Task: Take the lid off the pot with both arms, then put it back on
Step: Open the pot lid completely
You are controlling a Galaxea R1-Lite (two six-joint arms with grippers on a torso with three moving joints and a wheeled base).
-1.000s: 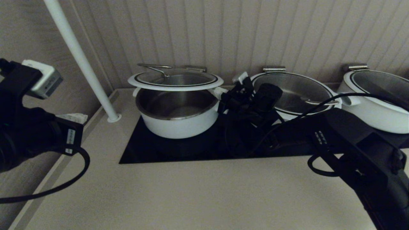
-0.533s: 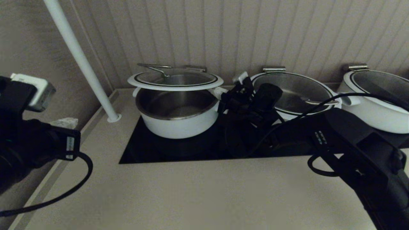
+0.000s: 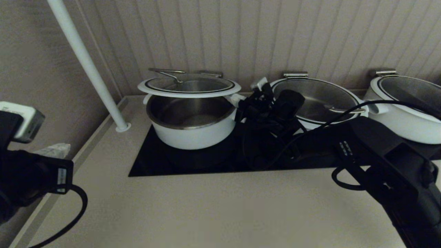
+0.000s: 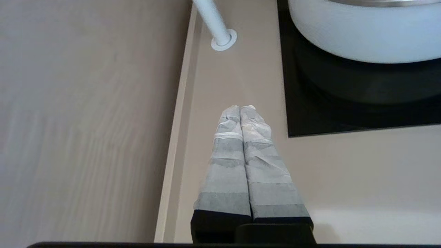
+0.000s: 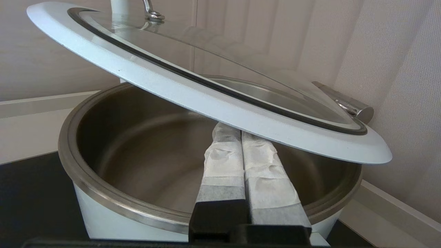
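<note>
The right gripper's (image 5: 241, 129) fingers (image 5: 262, 179) are pressed together with nothing between them, and their tips sit under the white rim of the lid (image 5: 193, 86), propping it from below rather than pinching it. That explains the lid's pose: in the right wrist view it is tilted, its near edge raised on the fingers while the far edge drops toward a steel hinge-like fitting by the wall. In the head view the lid (image 3: 188, 86) floats open above the pot (image 3: 191, 124), which sits on the black hob (image 3: 155, 162) at about 11 o'clock from the middle of the counter.

The right arm (image 3: 361, 151) reaches in from 4 o'clock, its gripper at the pot's 3 o'clock side, where the rim can be got at without crossing the wire handle (image 3: 168, 73).

The left gripper (image 4: 243, 108) also has its taped fingers (image 4: 227, 165) shut on nothing. It is low over the counter at 8 o'clock, near the wall strip and well apart from the pot, short of the white pole (image 4: 213, 17). It bears no share of the lid, so the right arm alone seems to carry it.

Two wider pots (image 3: 317, 100) stand at 1 to 2 o'clock, lids closed.

Judged from this, the lid is lifted and remains to be lowered.
</note>
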